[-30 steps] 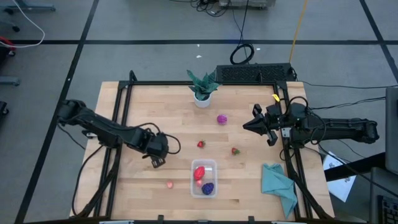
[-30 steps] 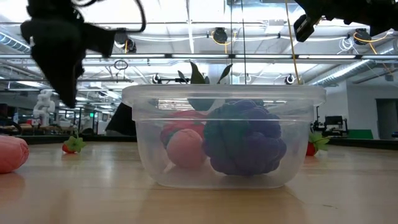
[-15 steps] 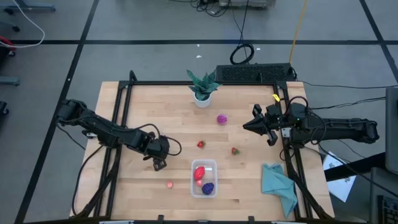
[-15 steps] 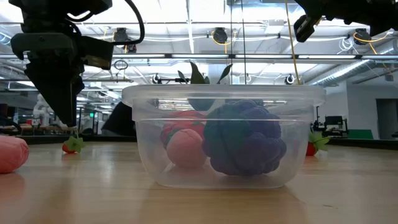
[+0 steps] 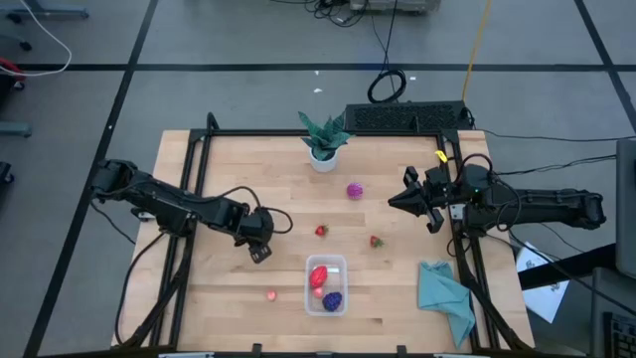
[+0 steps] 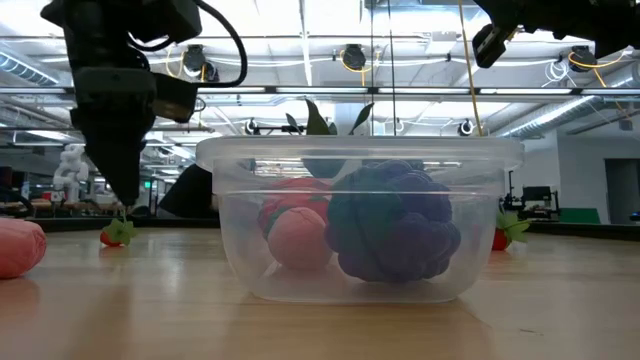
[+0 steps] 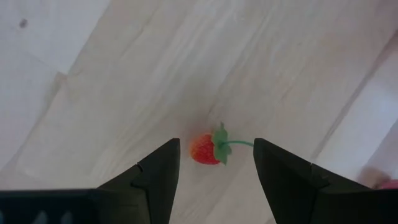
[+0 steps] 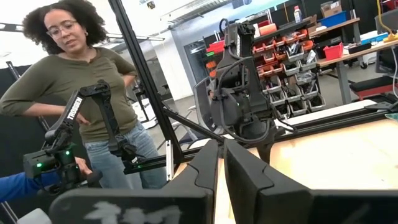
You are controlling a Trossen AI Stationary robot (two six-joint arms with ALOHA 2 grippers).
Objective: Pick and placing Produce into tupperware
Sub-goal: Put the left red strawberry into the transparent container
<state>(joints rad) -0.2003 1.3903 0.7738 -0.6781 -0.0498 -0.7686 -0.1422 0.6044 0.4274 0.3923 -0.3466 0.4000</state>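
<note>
Left gripper (image 5: 260,253): fingers part-open and empty over the table (image 5: 248,179) — in its wrist view a small red strawberry (image 7: 207,149) lies framed between them, lined up for a pick, I judge.
Right gripper (image 5: 395,202): closed, empty, parked at the table's right edge — waiting.
Tupperware (image 5: 326,285): near the front edge, already holding red, pinkish and dark purple produce (image 5: 332,298).
Loose produce: a pinkish piece (image 5: 270,294) left of the tupperware, a second strawberry (image 5: 376,241), a magenta piece (image 5: 354,190).
Writing: "TROSSEN" on a far arm (image 8: 78,109).
</note>
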